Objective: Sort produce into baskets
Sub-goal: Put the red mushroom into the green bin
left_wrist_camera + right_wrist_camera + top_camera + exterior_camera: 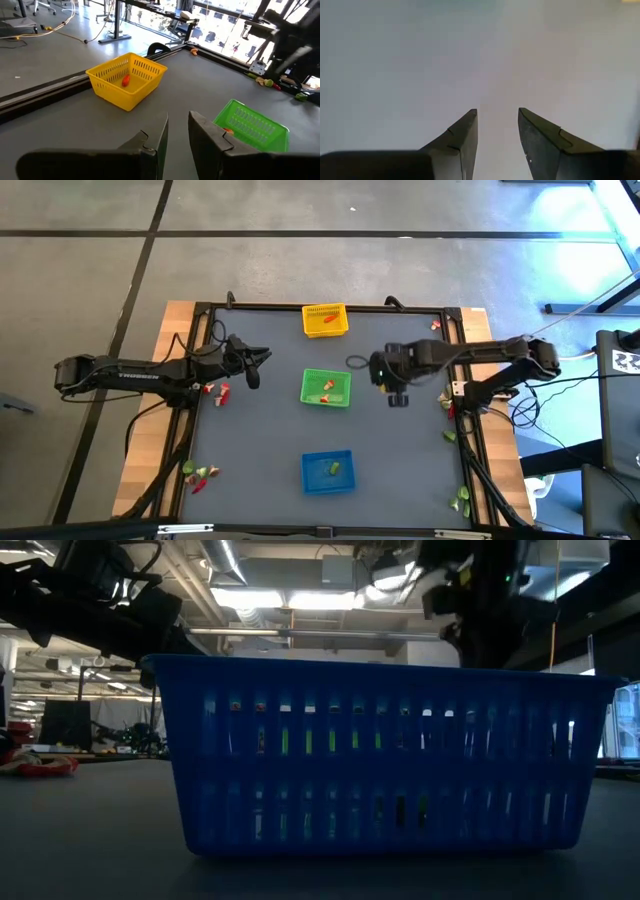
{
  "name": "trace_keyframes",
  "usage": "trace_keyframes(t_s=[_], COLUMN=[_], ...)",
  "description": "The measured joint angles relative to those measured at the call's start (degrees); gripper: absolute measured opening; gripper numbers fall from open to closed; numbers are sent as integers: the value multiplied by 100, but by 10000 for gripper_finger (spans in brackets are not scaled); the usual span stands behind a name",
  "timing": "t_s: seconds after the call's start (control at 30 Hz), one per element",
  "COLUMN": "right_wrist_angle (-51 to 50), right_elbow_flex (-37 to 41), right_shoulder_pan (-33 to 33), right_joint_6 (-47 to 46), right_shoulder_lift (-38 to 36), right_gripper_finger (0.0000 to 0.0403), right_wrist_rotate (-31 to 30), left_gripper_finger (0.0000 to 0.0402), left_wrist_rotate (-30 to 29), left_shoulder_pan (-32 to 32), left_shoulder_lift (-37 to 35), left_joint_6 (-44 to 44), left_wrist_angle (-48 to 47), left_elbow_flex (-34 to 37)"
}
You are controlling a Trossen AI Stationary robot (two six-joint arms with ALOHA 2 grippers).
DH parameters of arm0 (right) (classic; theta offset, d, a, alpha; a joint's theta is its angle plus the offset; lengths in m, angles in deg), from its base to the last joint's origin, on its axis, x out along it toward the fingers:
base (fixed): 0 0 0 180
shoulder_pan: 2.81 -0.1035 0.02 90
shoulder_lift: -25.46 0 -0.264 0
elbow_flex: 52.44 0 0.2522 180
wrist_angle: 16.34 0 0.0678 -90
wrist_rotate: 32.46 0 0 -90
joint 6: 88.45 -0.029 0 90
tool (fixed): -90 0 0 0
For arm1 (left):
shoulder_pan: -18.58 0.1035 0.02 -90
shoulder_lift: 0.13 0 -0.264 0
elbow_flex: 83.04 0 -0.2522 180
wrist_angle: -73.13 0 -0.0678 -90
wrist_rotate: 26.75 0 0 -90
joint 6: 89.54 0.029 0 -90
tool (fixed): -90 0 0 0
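Both the left gripper [177, 131] and right gripper [497, 127] hang slightly parted and empty, so sorting may stall with loose red toy produce [222, 392] left at the table's left and right edges.

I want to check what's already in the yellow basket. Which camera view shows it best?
The left wrist view: the yellow basket is near and its inside is open to view, with one orange-red piece in it. The high view shows it small, at the table's far edge. The low and right wrist views don't show it.
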Motion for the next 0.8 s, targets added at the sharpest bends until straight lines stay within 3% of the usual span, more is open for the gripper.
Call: trace_keyframes(t_s=[0.47,0.8], right_wrist_angle=[-287,372], right_elbow_flex=[4,7], right_shoulder_pan=[2680,4339], right_joint_6=[819,933], right_shoulder_lift=[0,12], right_gripper_finger=[140,142], right_wrist_rotate=[-961,-1019], left_gripper_finger=[72,72], left_wrist_rotate=[0,0], left_shoulder_pan=[0,0], left_shoulder_lift=[2,1], left_joint_6=[-86,-244], left_wrist_angle=[-4,-4], left_elbow_flex=[-1,-1])
